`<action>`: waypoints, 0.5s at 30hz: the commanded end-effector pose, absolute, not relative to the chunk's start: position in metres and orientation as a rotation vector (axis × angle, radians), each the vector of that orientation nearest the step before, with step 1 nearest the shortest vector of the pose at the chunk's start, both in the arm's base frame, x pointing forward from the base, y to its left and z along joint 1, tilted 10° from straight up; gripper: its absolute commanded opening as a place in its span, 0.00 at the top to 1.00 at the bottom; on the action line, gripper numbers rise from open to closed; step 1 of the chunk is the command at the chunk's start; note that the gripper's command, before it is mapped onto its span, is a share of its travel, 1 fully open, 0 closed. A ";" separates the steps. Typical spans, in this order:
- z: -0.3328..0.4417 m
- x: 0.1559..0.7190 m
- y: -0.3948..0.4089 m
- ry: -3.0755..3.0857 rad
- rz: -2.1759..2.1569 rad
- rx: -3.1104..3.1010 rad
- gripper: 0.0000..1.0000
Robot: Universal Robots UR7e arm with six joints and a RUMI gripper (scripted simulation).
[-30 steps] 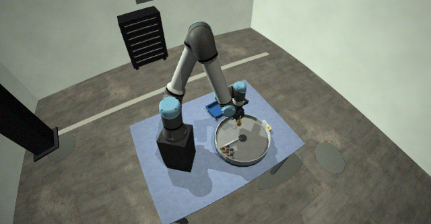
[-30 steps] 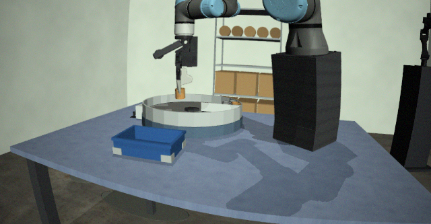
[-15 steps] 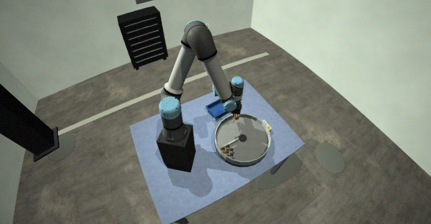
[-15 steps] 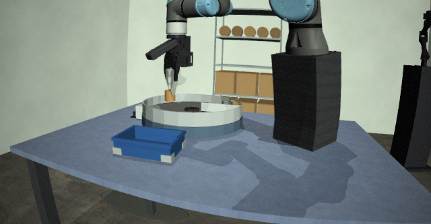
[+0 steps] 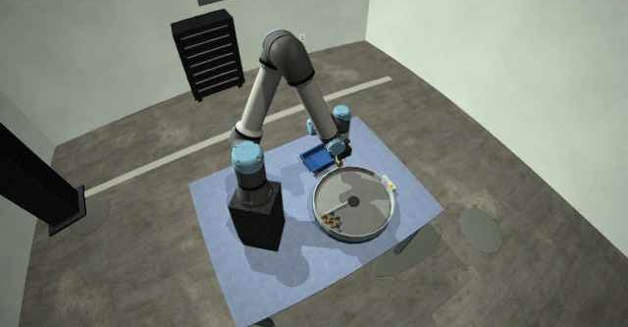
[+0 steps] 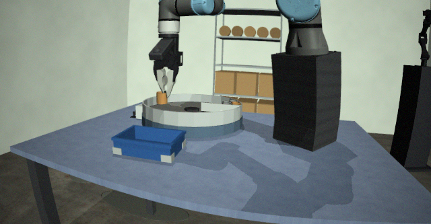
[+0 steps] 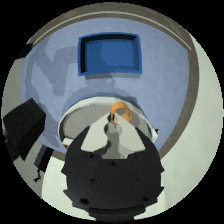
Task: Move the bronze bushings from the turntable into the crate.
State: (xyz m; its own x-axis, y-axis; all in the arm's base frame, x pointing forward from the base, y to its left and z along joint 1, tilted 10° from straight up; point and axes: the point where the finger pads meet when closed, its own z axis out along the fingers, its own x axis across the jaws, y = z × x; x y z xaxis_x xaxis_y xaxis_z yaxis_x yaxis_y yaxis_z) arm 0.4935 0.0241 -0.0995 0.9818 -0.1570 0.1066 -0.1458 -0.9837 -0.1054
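Bronze sleeve (image 5: pixel 341 163) (image 6: pixel 161 97) (image 7: pixel 120 112) pinched in the gripper's (image 5: pixel 340 160) (image 6: pixel 164 93) (image 7: pixel 113 118) closed fingers, near the turntable's rim (image 5: pixel 318 224) (image 6: pixel 192 119) (image 7: pixel 62 131)
Blue crate (image 5: pixel 316 159) (image 6: pixel 145 146) (image 7: pixel 110 54) beside it on the blue table (image 5: pixel 211 229) (image 6: pixel 215 183) (image 7: pixel 165 65), pale walls (image 5: pixel 515 47) (image 6: pixel 91 42) around

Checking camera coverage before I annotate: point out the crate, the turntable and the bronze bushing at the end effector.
crate (image 5: pixel 317 159) (image 6: pixel 143 151) (image 7: pixel 111 54): top, exterior, wrist; floor, front wall, floor
turntable (image 5: pixel 354 239) (image 6: pixel 193 120): top, exterior; rim wall
bronze bushing (image 6: pixel 161 98): exterior; side
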 end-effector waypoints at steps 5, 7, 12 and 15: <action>-0.095 0.497 0.050 -0.450 -0.209 -3.022 1.00; -0.094 0.497 0.056 -0.581 -0.215 -3.005 1.00; -0.092 0.499 0.069 -0.906 -0.230 -2.939 1.00; -0.091 0.499 0.075 -1.035 -0.235 -2.902 1.00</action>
State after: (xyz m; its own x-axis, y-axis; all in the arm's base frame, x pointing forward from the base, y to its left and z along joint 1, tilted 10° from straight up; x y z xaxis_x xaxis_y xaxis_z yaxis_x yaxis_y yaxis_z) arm 0.4975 0.0638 -0.0932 0.8719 0.4650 0.1532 0.4730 -0.8809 -0.0180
